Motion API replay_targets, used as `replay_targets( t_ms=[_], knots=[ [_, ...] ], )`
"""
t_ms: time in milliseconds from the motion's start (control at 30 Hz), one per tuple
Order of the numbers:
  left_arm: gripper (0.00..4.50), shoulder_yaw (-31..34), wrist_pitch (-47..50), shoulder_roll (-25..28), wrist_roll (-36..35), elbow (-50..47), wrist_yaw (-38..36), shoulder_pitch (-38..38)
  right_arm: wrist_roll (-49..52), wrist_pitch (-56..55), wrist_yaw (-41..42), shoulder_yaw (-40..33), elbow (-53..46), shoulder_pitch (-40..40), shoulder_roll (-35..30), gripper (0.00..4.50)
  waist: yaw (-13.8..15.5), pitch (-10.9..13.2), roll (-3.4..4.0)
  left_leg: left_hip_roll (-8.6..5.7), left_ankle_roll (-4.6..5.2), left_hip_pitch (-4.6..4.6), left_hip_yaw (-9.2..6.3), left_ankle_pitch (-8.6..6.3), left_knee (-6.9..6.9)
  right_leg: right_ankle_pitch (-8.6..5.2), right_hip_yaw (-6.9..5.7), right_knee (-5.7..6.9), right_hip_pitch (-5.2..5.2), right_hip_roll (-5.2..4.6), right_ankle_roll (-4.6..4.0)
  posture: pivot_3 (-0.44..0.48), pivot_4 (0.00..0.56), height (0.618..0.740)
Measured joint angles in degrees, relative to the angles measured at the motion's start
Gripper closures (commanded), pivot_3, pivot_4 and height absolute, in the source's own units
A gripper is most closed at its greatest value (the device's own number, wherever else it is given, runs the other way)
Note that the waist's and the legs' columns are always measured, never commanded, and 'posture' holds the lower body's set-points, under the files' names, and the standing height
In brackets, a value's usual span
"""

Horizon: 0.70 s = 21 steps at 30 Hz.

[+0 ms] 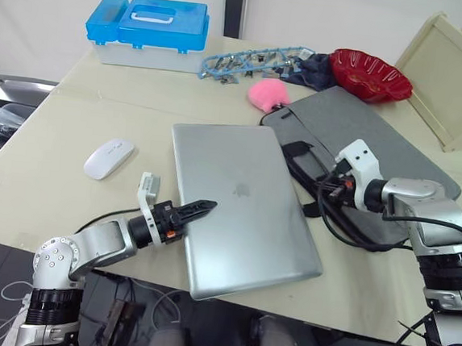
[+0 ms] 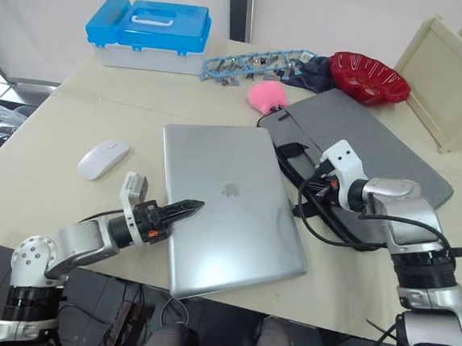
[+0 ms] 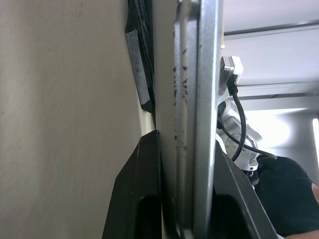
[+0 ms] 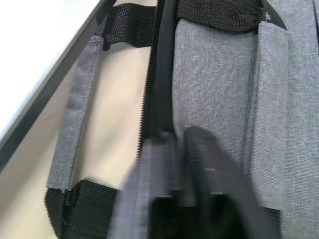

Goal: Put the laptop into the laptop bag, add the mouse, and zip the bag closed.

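A: On the near half of the table (image 1: 74, 119), where's the laptop (image 1: 240, 206)?

B: Flat and closed, long axis running near to far, near edge hanging past the table edge. I've got the left gripper (image 1: 198, 210) clamped on its near-left edge, one finger above, one below.

A: And the laptop bag (image 1: 379, 149)?

B: Right of the laptop, just beside it, open edge and strap handles (image 1: 305, 159) facing the laptop. So the slide goes rightward; left arm carries, right arm is nearer the bag.

A: Right gripper (image 2: 317, 186)?

B: At the bag's zipper edge, fingers pinched together on the fabric lip, I judge.

A: Mouse (image 1: 108, 157)?

B: Left of the laptop, well apart, untouched.

A: Anything extra from the wrist views?

B: Left wrist view shows the fingers (image 3: 137, 194) sandwiching the laptop's thin edge; the head views can't show the lower finger.
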Motion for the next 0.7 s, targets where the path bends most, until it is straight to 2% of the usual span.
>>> replay_targets(
  t_ms=[367, 533, 700],
  knots=[
    [4.07, -0.5, 0.3, 1.1, 0.0, 0.2, -0.1, -0.4, 4.3, 6.2, 0.0, -3.8, 2.1, -2.4, 0.4, 4.47, 0.0, 0.0, 0.00, 0.00, 0.00, 0.00, 0.00, 0.00, 0.00, 0.00, 0.00, 0.00, 0.00, 0.00, 0.00, 0.000, 0.150, 0.740],
    [4.07, -0.6, 1.4, -2.0, 0.0, 2.5, -0.3, -3.4, 8.1, 12.1, -0.7, -8.5, 2.7, -6.7, 1.3, 4.47, 0.1, 0.0, 0.01, 0.00, 0.00, -0.01, 0.00, 0.00, 0.00, 0.00, -0.01, 0.00, 0.00, 0.00, 0.00, 0.000, 0.150, 0.740],
    [4.07, -0.1, 2.0, -4.6, 0.0, 4.4, -0.2, -4.9, 10.3, 16.4, -2.4, -11.5, 2.3, -7.8, 2.0, 4.47, 0.1, 0.0, 0.01, 0.00, 0.00, -0.01, 0.00, 0.00, -0.03, 0.00, -0.01, -0.01, 0.00, 0.00, 0.01, 0.000, 0.150, 0.740]
  ],
)
